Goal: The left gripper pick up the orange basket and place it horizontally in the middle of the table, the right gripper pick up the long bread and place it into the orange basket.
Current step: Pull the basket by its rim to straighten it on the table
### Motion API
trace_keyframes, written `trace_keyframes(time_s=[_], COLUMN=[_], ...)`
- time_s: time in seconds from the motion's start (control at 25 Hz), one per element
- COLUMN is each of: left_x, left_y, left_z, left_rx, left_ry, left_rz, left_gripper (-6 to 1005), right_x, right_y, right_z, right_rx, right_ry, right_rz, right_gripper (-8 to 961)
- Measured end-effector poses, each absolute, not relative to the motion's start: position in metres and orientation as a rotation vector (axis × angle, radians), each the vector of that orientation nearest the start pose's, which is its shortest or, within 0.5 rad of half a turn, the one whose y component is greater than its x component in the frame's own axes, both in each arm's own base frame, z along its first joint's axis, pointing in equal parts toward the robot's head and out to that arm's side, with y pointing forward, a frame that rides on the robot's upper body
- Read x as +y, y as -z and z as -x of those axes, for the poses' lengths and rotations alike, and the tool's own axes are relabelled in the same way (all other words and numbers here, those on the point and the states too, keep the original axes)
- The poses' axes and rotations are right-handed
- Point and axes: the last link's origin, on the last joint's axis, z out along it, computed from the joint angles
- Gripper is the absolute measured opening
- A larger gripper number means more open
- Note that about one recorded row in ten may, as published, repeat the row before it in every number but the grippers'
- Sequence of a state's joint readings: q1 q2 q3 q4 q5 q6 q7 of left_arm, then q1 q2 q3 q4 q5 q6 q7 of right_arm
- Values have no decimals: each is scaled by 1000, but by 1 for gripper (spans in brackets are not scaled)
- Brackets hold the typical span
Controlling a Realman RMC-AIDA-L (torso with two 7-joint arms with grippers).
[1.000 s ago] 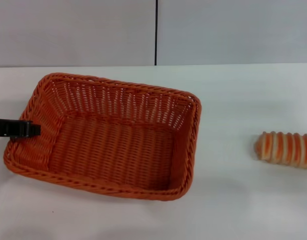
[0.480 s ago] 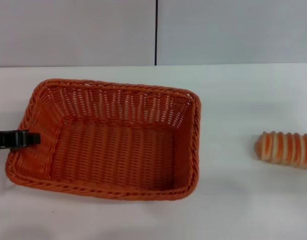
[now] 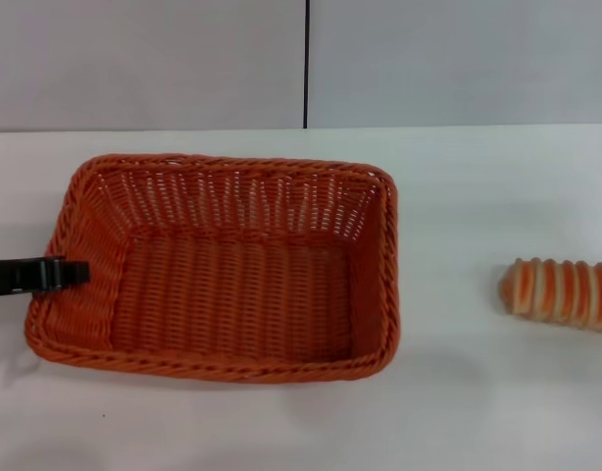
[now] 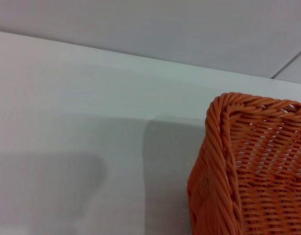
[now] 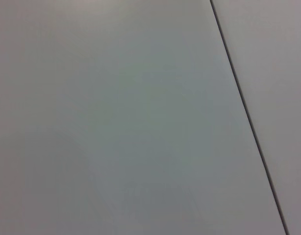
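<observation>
- The left tool [image 3: 74, 273] reaches in from the robot's left and sits at the left short rim of the orange basket [image 3: 232, 280], apparently clamped on that rim; only its black tip shows, so how its fingers stand cannot be told for certain.
- A hold on the short end looks chosen so the basket can be swung and set level; its long sides now run across the surface, close to the horizontal placement the task asks for.
- The basket sits left of the middle, its base apparently on the surface [image 3: 468, 392], and it is empty.
- The long bread [image 3: 561, 291] lies well apart to the robot's right, at the picture's edge, untouched.
- The right tool is not in view; its wrist camera sees only blank wall.
- The surface is plain white, backed by a pale grey wall [image 3: 458, 59] with one dark vertical seam.
</observation>
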State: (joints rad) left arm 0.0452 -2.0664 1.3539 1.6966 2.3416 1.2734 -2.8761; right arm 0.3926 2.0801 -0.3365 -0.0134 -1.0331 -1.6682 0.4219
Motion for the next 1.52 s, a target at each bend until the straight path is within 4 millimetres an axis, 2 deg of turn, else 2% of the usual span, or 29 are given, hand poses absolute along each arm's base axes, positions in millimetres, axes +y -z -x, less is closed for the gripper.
trace_keyframes(time_s=[0.28,0.96,1.04,1.24,1.36,1.48,1.52], left_x=[262,259,259,260,264,267,270], left_y=[-47,-42,-42,-55,-78,-88,-99], left_z=[269,275,275,278,281,283,286], left_rx=[-1596,-1688,-1692,-1694,-1653,-1609,-1550], left_ry=[132,213,217,262,346,394,458], left_rz=[2018,2049,2047,2027,2024,2034,2043], left_gripper=[197,326,368,472,719,730,734], right_x=[288,291,291,288,280,274,266], right_y=[-48,-45,-45,-45,-46,-48,-53], right_z=[-324,-322,-322,-323,-325,-327,-330], right_rx=[376,386,386,383,378,366,368], right_ry=[-1085,-1083,-1082,-1085,-1092,-1102,-1126], right_rz=[1377,1380,1380,1378,1371,1368,1359], right_gripper=[619,618,618,619,619,619,619])
